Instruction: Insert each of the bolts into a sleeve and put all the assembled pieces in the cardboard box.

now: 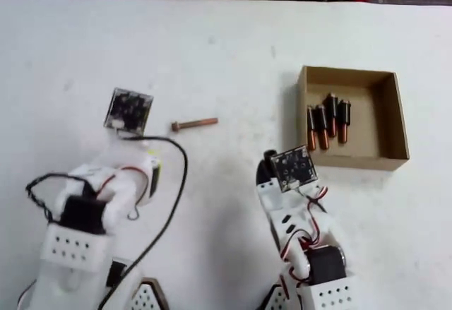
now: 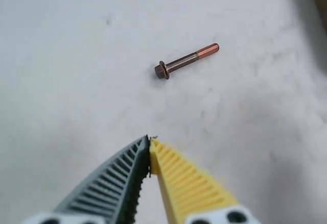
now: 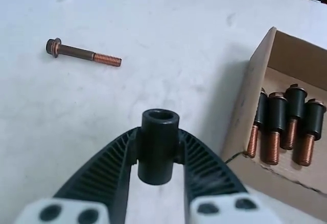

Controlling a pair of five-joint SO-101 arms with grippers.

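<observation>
The right gripper (image 3: 158,132) was clamped on a black sleeve (image 3: 159,155), one finger on each side, with the sleeve's open bore turned toward the wrist camera. It sat low over the white table (image 1: 226,42), just beside the near corner of the cardboard box (image 1: 349,74).

The left gripper (image 2: 149,142) was pinched fully closed, grey finger against yellow, with nothing between them. It hung over bare table.

Between the two arms lay one loose copper bolt (image 1: 194,123), flat on the table and apart from both grippers. Its long axis ran roughly side to side across the table, with the hex head toward the left arm and the threaded tip toward the box.

The box stood open-topped on the right arm's side. Inside were four assembled pieces (image 1: 328,123), lying flat and side by side in the half nearer the bolt. All four were lined up the same way, black sleeve ends toward the far wall and copper threaded ends toward the arms.
</observation>
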